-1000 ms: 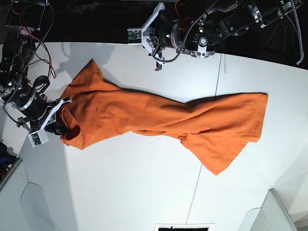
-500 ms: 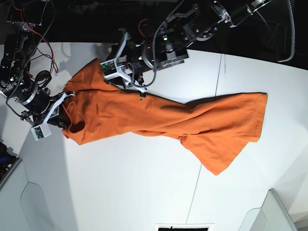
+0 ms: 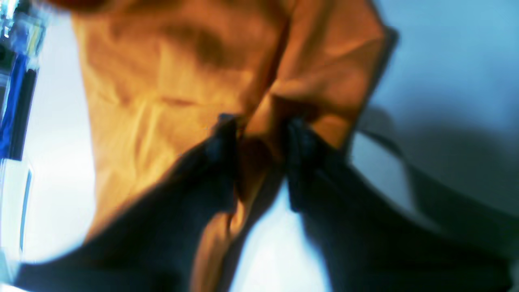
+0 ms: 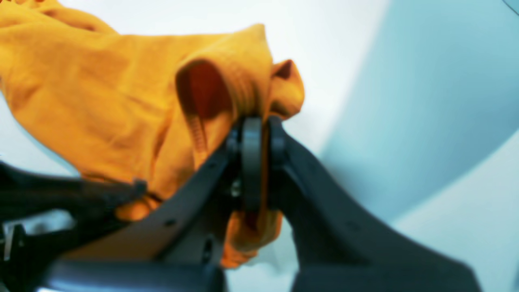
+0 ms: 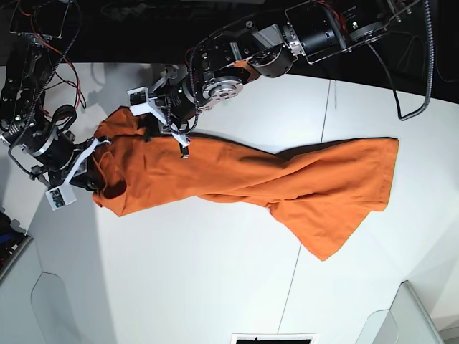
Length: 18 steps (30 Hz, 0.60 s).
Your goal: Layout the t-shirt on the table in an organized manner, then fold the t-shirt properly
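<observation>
The t-shirt lies stretched lengthwise across the white table, twisted and bunched through its middle, with its broad hem end fanned out toward the base view's right and its collar end gathered at that view's left. It is thin, limp cloth: it looks light, it will sag and crease wherever it hangs unsupported, and it should slide fairly easily over the smooth tabletop, so I judge that it handles best when taken at edges and corners, such as shoulders, sleeve seams and hem, and drawn taut between two holds. The right gripper has its fingers pressed together on a fold of fabric by the ribbed neckline, cloth bulging above and below the pinch. The left gripper sits at the upper edge near a shoulder or sleeve, its fingers a little apart with a ridge of orange fabric between them; the wrist view is too blurred to tell whether that ridge is firmly held. No brand, label or legible writing shows on the shirt.
</observation>
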{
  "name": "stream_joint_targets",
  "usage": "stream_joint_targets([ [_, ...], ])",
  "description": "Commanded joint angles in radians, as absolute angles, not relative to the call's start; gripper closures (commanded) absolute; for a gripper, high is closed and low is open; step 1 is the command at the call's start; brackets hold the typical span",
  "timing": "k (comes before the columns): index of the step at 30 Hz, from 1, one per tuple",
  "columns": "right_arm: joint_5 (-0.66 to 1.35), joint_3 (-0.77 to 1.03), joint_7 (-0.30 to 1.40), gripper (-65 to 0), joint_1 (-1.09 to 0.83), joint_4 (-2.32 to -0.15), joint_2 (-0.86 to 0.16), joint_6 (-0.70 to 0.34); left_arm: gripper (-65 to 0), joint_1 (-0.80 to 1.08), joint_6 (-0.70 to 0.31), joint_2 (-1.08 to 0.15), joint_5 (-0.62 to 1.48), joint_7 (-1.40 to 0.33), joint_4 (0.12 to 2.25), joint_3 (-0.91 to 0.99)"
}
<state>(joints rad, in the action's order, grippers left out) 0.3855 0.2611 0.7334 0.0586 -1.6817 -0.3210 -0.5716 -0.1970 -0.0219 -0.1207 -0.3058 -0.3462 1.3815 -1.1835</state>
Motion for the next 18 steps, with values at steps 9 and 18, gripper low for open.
stream_joint_targets([
  [9, 0.287, 0.266, 0.602, 0.0, 0.077, -1.696, -0.335, -0.564, 0.0, -0.193, 0.053, -0.204, -0.349, -0.453, 1.514, -1.281],
  [18, 0.2, 0.266, 0.54, 0.0, 0.147, -1.541, -0.358, -0.564, 0.0, -0.197, 0.051, -0.375, -0.356, -0.472, 1.72, -1.304],
])
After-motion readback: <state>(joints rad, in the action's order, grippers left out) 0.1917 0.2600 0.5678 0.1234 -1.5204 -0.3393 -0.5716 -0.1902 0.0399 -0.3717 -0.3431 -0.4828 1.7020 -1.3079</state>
